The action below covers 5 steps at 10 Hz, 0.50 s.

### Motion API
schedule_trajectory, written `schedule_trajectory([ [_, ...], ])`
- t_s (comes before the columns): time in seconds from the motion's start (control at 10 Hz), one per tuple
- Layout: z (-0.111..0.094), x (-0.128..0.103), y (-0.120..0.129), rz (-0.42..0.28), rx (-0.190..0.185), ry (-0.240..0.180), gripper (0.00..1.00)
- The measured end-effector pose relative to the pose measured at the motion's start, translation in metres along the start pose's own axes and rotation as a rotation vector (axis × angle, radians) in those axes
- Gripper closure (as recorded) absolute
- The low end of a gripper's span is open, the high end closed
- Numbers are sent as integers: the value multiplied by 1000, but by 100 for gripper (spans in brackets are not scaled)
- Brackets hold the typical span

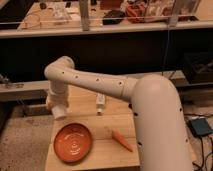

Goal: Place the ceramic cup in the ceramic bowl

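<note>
Cup grasped in clenched claw, above far-left rim of bowl; arm elbow-bent, wrist pointing down over worktop.

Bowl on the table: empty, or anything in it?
Empty. The bowl shows only its bare ringed inside, and nothing lies in it. The gripper, shut, hangs above the bowl's upper-left edge.
</note>
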Motion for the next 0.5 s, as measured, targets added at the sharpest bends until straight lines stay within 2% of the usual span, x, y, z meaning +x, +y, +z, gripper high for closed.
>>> schedule_trajectory([
  [0.2,36,-35,8,10,-73,-25,100],
  [0.3,51,-56,10,9,-124,-21,100],
  [0.5,62,-86,20,12,-189,-2,100],
])
